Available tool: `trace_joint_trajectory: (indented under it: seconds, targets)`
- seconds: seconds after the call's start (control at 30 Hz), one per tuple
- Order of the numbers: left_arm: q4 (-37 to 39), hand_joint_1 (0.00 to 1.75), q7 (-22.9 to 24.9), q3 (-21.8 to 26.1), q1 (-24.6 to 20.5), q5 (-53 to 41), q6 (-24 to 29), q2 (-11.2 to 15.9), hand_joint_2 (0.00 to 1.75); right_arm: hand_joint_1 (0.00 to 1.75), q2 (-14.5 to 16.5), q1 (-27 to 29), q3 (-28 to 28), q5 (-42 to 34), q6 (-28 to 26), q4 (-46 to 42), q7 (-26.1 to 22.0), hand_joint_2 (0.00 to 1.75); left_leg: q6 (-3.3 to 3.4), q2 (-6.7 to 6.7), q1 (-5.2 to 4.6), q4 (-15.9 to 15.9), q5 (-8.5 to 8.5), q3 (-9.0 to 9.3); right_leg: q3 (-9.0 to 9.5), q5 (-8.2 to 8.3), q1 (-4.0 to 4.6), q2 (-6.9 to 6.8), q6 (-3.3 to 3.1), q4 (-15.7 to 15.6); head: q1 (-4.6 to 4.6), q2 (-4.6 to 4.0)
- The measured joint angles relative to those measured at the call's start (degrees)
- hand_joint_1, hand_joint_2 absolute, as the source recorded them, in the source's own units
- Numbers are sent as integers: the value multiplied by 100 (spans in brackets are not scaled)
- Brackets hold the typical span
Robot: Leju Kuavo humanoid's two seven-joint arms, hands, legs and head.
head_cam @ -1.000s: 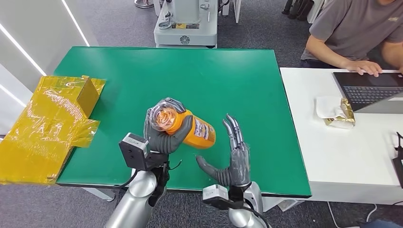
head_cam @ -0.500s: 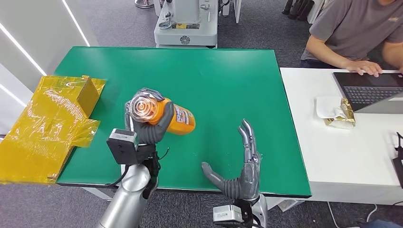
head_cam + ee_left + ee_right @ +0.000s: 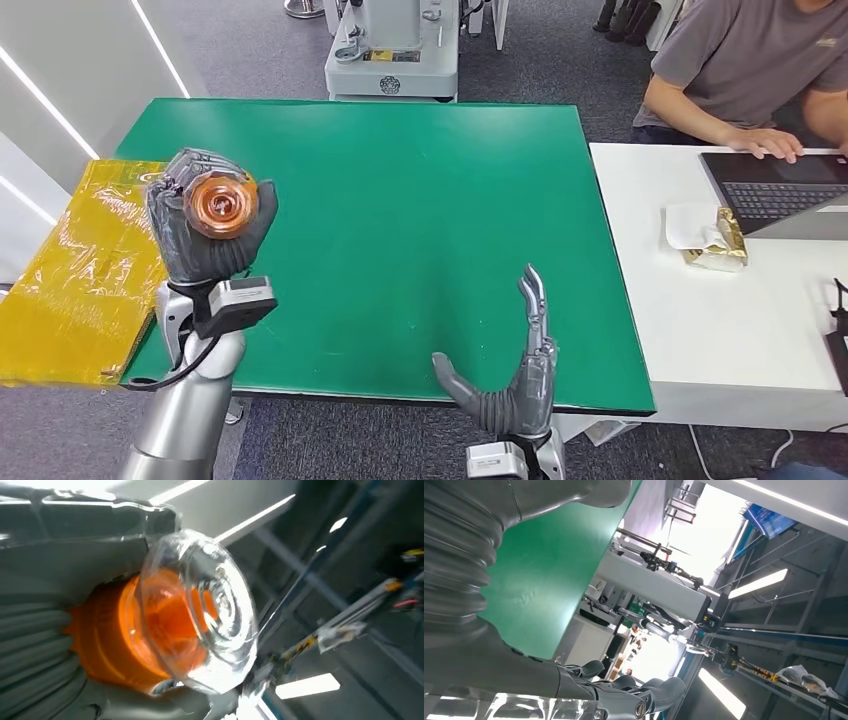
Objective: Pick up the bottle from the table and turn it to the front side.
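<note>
One left hand [image 3: 205,222] grips bottle [image 3: 221,204] above table's [image 3: 420,190] left end.

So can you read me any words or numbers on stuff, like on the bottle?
No words can be read anywhere.
bottle: held by the left hand, clear cap facing the camera, label hidden.
grey machine: a yellow sticker and a round badge, too small to read.
person's shirt: a small mark, too blurred to read.
laptop: key letters too small.
</note>
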Motion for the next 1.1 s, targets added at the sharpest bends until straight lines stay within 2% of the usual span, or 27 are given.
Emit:
trace_joint_trajectory:
  seconds: [0.17,0.33,0.5,0.6,0.7,0.93,1.1]
  targets:
    - [290,175,428,130,-318,-1470,402,233,175,0,29,-60,0,-4,46,60,11,175,0,1,0,3,0,2,0,1,0,1,0,0,-1,0]
    - [956,175,1181,227,-590,-3496,445,368,175,0,46,-79,-8,-3,119,80,19,175,0,1,0,2,0,2,-1,0,0,2,1,-1,-1,0]
    - [2174,175,1829,201,-1025,-4511,249,496,175,0,84,-72,-30,36,301,54,38,175,-1,12,0,2,0,6,-2,1,0,13,-1,0,-1,0]
    - [2834,175,2066,113,-1218,-4637,128,566,175,0,103,-72,-46,28,357,45,45,175,-2,13,0,2,1,6,-2,2,0,16,-2,1,-1,0]
    - [3311,175,2071,48,-1355,-4634,-31,614,175,0,119,-73,-68,5,407,43,46,175,-2,12,0,2,1,5,-2,2,0,16,-2,1,0,0]
    - [4282,175,1636,24,-1598,-4564,-250,717,175,0,155,-83,-113,-76,479,46,13,175,-2,12,0,2,0,4,-3,1,0,17,-1,1,-1,0]
    - [4795,175,1395,27,-1700,-4429,-874,823,175,0,188,-84,-141,-67,527,14,31,175,-2,13,1,1,0,5,-3,1,0,17,-2,2,0,0]
